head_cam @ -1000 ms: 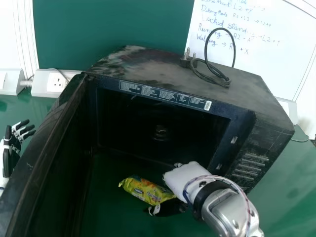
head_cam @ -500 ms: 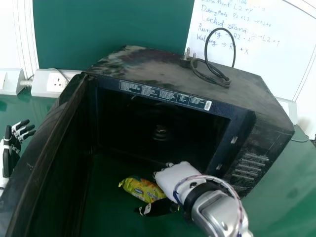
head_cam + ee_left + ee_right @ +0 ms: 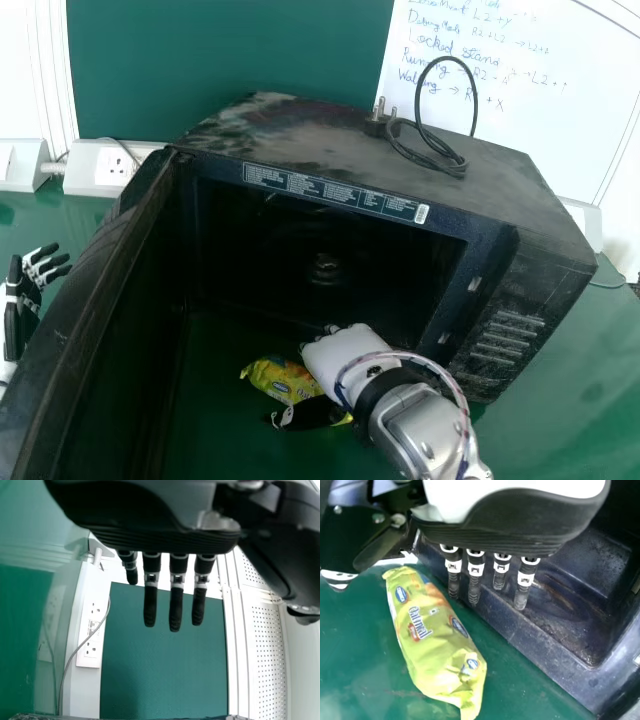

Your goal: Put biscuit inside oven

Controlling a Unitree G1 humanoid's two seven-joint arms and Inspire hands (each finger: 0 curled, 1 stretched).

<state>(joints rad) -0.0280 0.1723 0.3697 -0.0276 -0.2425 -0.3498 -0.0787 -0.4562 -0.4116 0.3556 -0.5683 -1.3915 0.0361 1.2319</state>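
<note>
In the head view my right hand (image 3: 338, 356) is over the right end of the yellow-green biscuit packet (image 3: 273, 377), which lies on the green table before the black oven's (image 3: 480, 225) open cavity. In the right wrist view the packet (image 3: 432, 630) lies whole between the thumb side and the fingers of the right hand (image 3: 475, 575); the fingers are straight, beside the oven's front edge, not curled round it. At the head view's left edge my left hand (image 3: 30, 290) stands open beyond the oven door; its straight fingers show in the left wrist view (image 3: 175, 590).
The oven door (image 3: 90, 290) stands wide open on the left of the cavity. A power cable with its plug (image 3: 430, 150) lies on the oven's top. Socket boxes (image 3: 110, 168) run along the wall behind, and a whiteboard (image 3: 520, 90) stands at the back right.
My right hand has moved left in the head view, farther over the packet. The packet lies where it was. The left hand has not moved.
</note>
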